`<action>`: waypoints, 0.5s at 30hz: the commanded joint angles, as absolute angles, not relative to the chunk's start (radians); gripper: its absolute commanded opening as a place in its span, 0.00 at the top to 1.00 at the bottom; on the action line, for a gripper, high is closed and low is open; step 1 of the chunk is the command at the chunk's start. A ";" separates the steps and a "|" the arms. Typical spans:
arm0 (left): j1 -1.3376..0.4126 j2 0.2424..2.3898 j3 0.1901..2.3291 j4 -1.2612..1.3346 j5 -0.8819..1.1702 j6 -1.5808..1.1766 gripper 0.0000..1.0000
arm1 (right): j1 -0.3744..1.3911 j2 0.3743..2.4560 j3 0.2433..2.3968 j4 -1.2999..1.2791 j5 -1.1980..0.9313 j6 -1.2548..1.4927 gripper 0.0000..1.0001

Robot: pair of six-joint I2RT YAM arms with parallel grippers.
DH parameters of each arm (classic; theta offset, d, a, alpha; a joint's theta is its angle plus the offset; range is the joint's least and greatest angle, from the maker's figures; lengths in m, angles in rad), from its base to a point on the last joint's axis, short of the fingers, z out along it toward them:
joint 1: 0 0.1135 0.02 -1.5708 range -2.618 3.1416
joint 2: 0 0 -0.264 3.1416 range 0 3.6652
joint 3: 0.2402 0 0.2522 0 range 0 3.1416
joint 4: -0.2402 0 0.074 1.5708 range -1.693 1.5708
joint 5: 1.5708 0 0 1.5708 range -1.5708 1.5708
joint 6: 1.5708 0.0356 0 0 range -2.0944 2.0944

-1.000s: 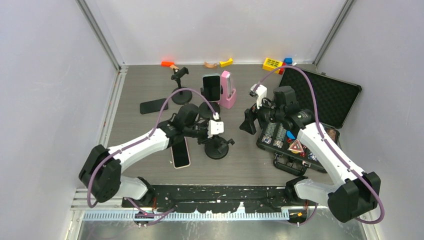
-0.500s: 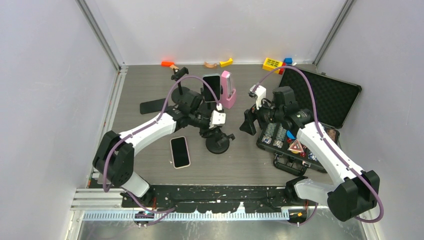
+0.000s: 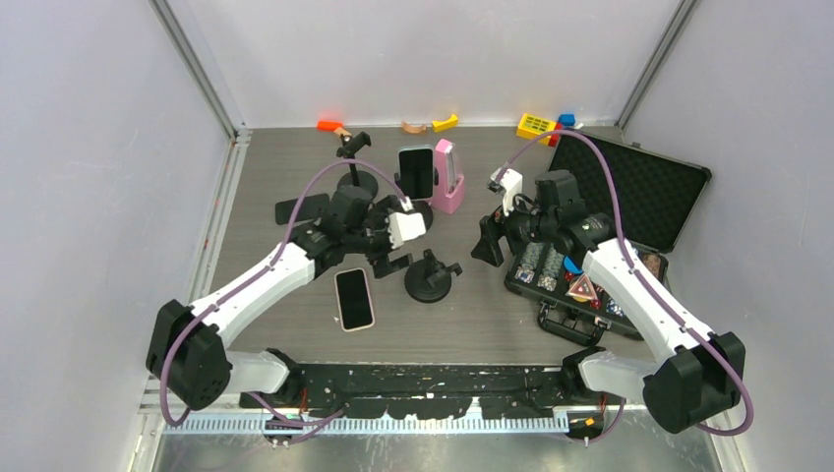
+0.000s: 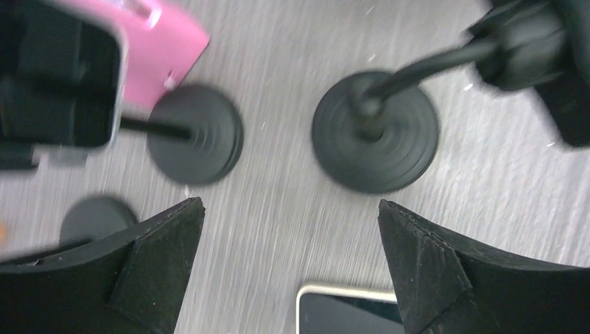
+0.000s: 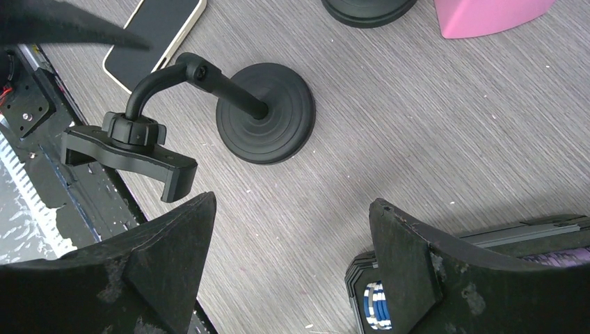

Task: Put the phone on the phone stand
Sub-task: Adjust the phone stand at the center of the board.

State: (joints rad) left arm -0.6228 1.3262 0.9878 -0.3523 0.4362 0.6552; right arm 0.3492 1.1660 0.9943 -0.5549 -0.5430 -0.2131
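Note:
A cream-edged phone [image 3: 354, 298] lies flat, screen up, on the grey table; its top edge [image 4: 348, 312] shows low in the left wrist view. Just right of it stands an empty black phone stand [image 3: 430, 279] with a round base [image 4: 376, 132] and a bent arm ending in a clamp [image 5: 129, 149]. My left gripper [image 3: 386, 254] hovers open above the table between phone and stand, nothing between its fingers [image 4: 289, 204]. My right gripper [image 3: 489, 241] hangs open to the right of the stand, also empty [image 5: 292, 202].
Behind stand a second stand holding a phone [image 3: 417, 172], a pink holder [image 3: 448, 177] and another empty stand [image 3: 356, 162]. A black phone [image 3: 302, 207] lies at the left. An open black case [image 3: 610, 246] with small parts sits at the right. Toy blocks [image 3: 536, 125] line the back wall.
My left gripper has opened wide and drawn back to the left, away from the empty stand's clamp. The right arm has not moved.

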 commanded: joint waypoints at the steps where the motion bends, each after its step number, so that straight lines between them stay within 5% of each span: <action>1: -0.545 1.252 0.932 -0.427 0.222 0.516 0.00 | 0.344 1.172 1.009 -0.538 -0.555 -0.229 0.14; 15: -0.480 1.252 0.849 -0.563 0.137 0.200 0.00 | 0.344 1.171 1.011 -0.538 -0.533 -0.228 0.14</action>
State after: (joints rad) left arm -0.5003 1.2411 0.8425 -0.5266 0.1722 0.3103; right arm 0.3492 1.1782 0.9943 -0.5549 -0.5381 -0.2134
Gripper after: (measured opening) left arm 0.994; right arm 0.862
